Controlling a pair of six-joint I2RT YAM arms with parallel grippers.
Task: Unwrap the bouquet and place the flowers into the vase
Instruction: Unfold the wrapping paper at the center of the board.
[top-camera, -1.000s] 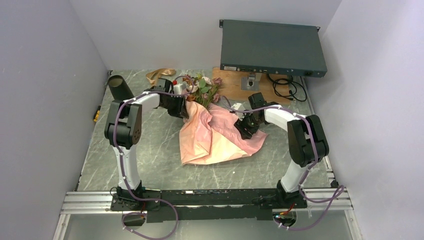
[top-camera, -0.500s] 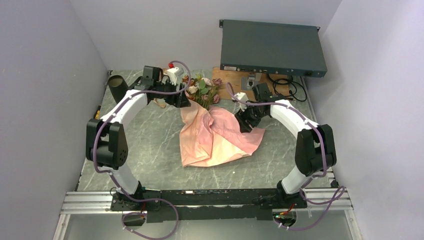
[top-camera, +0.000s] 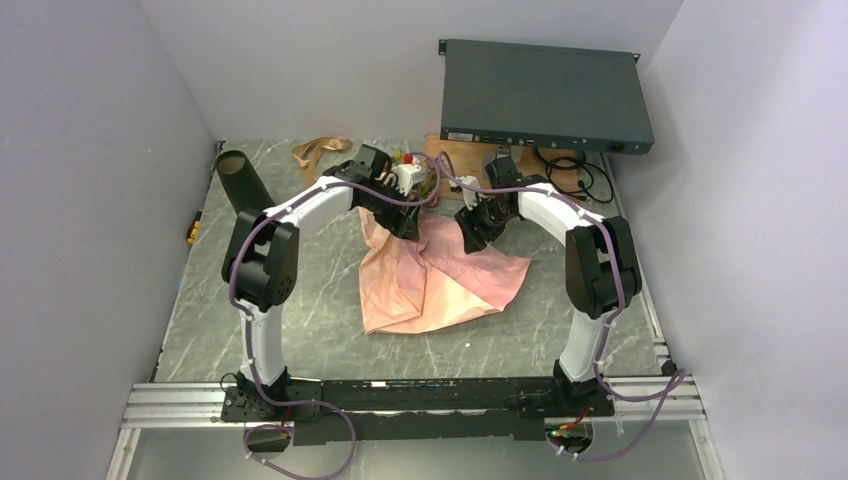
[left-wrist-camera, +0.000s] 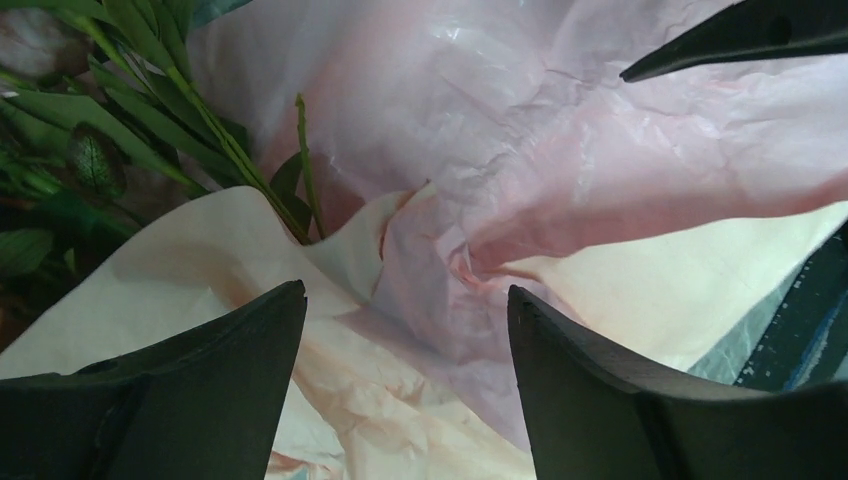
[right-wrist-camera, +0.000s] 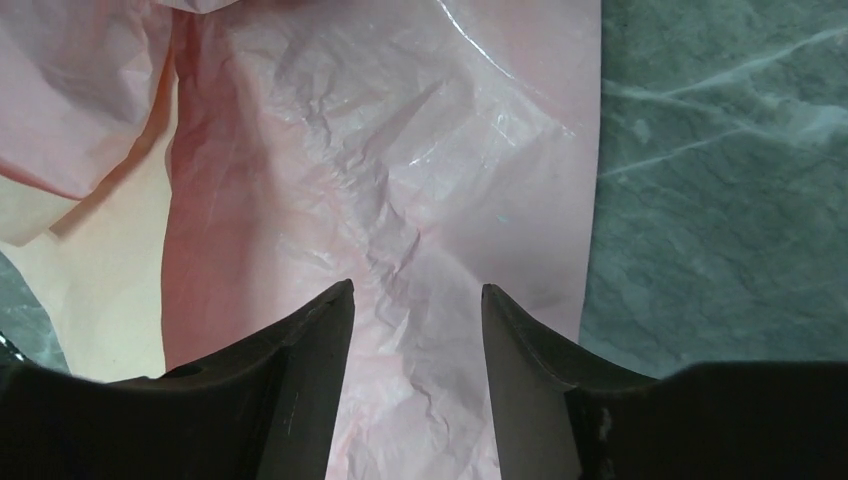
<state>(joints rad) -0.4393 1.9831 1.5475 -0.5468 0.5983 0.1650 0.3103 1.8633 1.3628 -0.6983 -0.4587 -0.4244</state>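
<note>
Table (top-camera: 300, 300): grey-green marble top.
Middle: crinkled pink paper (top-camera: 430, 285) spread flat, flowers (left-wrist-camera: 140, 110) at its far end.
Far left: black vase (top-camera: 240, 178), tan ribbon (top-camera: 318, 150).
Far right: wooden board (top-camera: 460, 160), black cable (top-camera: 575, 175).
Left edge: small yellow thing (top-camera: 192, 230).

My two dark fingers (right-wrist-camera: 295, 375) rise from the bottom edge of the frame, standing apart with a clear gap and nothing caught between them. Under them lies a crinkled pink paper (right-wrist-camera: 400, 150), filling the left and centre of the picture, creased and faintly shiny near the top. At the left a fold turns up its paler cream side (right-wrist-camera: 100, 280). The paper's straight edge runs down the right of centre, and beyond it the grey-green marbled worktop (right-wrist-camera: 720, 150) fills the right of the frame. A sliver of that same worktop shows at the lower left.
</note>
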